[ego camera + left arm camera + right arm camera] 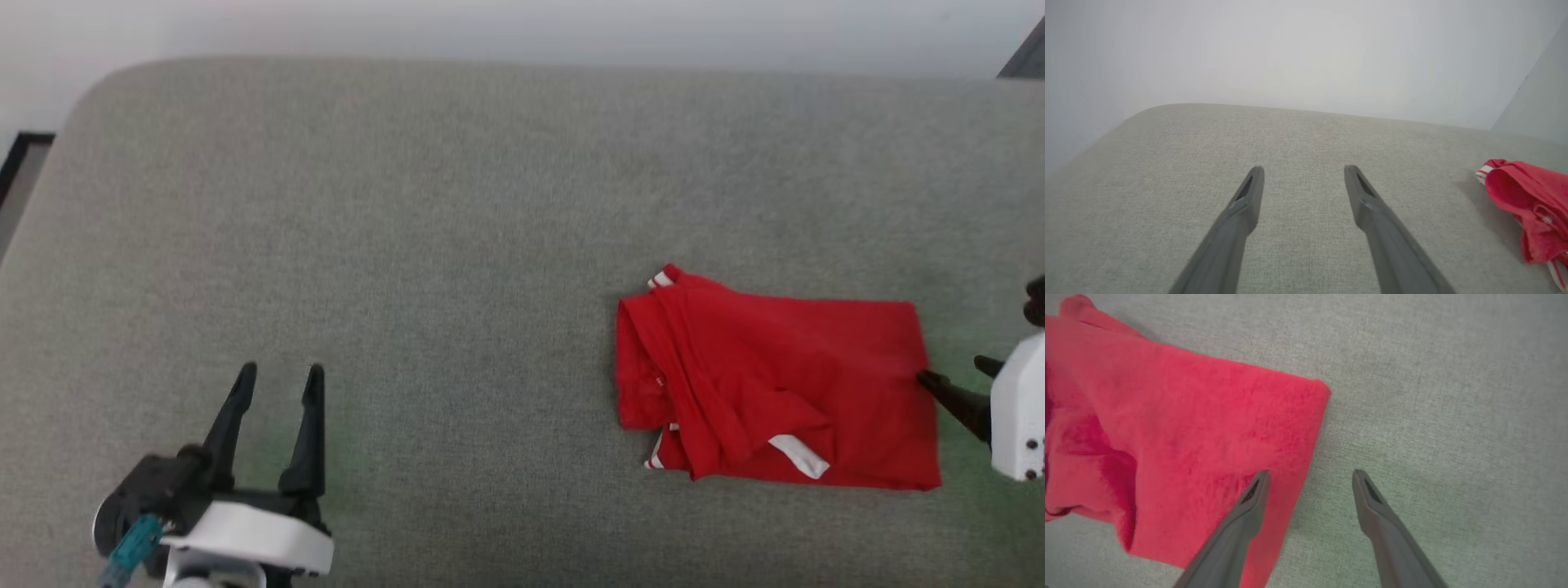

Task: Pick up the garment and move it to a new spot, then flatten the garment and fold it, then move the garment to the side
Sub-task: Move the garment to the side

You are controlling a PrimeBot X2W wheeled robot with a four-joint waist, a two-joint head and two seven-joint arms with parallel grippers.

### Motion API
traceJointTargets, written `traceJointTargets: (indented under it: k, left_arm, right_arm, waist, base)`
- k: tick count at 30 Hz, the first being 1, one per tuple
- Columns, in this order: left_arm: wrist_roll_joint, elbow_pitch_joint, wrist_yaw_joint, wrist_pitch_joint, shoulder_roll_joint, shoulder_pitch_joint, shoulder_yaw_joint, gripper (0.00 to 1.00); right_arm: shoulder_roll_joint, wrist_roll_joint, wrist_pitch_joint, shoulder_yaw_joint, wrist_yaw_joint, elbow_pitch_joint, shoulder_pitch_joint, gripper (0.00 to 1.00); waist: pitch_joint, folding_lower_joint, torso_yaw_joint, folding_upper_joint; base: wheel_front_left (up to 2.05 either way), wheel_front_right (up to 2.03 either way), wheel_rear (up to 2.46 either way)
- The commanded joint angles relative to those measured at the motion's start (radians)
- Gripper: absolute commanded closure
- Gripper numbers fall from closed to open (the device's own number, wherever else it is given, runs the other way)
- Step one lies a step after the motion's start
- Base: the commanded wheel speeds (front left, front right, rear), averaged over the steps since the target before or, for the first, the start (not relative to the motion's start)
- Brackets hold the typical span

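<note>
**Q:** Where does the garment (775,384) lie?

**A:** On the right half of the grey fabric-covered bench (408,245), folded into a rough rectangle. The layers are rumpled on its left side. A white sleeve end (800,456) shows near the front edge, and striped trim (660,280) peeps out at the far left corner. A pale wall (490,24) stands behind the bench.

**Q:** How does the right pincer (951,369) stand?

**A:** Its jaws are spread wide and grip nothing. In the right wrist view one finger (1249,506) lies over the garment's right edge, the other over bare bench just beside it. Whether the first finger touches the cloth cannot be told.

**Q:** And the left pincer (282,371)?

**A:** It too is spread wide and empty, over bare bench at the lower left, well apart from the garment. In the left wrist view the garment shows at the right margin.
</note>
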Motion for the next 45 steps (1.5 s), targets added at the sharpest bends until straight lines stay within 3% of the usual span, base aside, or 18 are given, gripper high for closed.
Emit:
traceJointTargets:
  k: [1,7,14,15,16,18,25,35,45]
  left_arm:
    - [-0.001,0.002,0.001,-0.002,0.002,-0.033,-0.008,0.00]
    - [0.004,-0.002,0.001,-0.002,-0.001,-0.093,-0.020,0.00]
    - [0.006,0.008,0.001,-0.002,-0.012,-0.133,-0.023,0.00]
    - [0.006,0.009,0.001,-0.002,-0.013,-0.137,-0.022,0.00]
    - [0.005,0.011,0.001,-0.002,-0.014,-0.139,-0.021,0.00]
    - [0.006,0.015,0.001,-0.002,-0.015,-0.147,-0.020,0.00]
    - [0.021,0.012,0.001,-0.002,-0.004,-0.158,-0.010,0.00]
    - [0.038,-0.018,0.001,-0.002,0.062,-0.259,-0.081,0.00]
    - [0.015,-0.036,0.001,-0.002,0.159,-0.492,-0.203,0.00]
  right_arm:
    - [-0.005,0.014,0.052,0.017,0.000,0.008,-0.035,0.00]
    - [0.003,0.037,0.178,0.073,0.000,0.045,-0.089,0.00]
    - [0.032,0.039,0.241,0.158,-0.002,0.099,-0.078,0.00]
    - [0.038,0.041,0.243,0.168,-0.002,0.100,-0.074,0.12]
    - [0.042,0.042,0.243,0.175,-0.002,0.101,-0.074,0.51]
    - [0.050,0.047,0.227,0.176,-0.003,0.105,-0.078,1.00]
    - [0.043,0.059,0.125,0.091,-0.005,0.084,-0.107,1.00]
    - [-0.015,0.045,-0.033,-0.106,-0.001,0.030,-0.088,1.00]
    - [-0.104,-0.030,-0.142,-0.317,-0.001,0.155,-0.145,1.00]
  waist:
    - [0.051,0.0000,0.015,-0.0001]
    - [0.112,0.0000,0.036,-0.0001]
    - [0.161,0.0000,0.055,-0.0001]
    - [0.165,0.0000,0.056,-0.0001]
    - [0.168,0.0000,0.056,-0.0001]
    - [0.171,0.0000,0.054,-0.0001]
    - [0.163,0.0000,0.006,-0.0001]
    - [0.222,0.0000,-0.154,-0.0001]
    - [0.357,0.0000,-0.256,-0.0001]
  base:
    - [0.00,0.00,0.00]
    - [0.00,0.00,0.00]
    - [0.00,0.00,0.00]
    - [0.00,0.00,0.00]
    - [0.00,0.00,0.00]
    - [0.00,0.00,0.00]
    - [0.00,0.00,0.00]
    - [0.00,0.00,0.00]
    - [0.00,0.00,0.00]
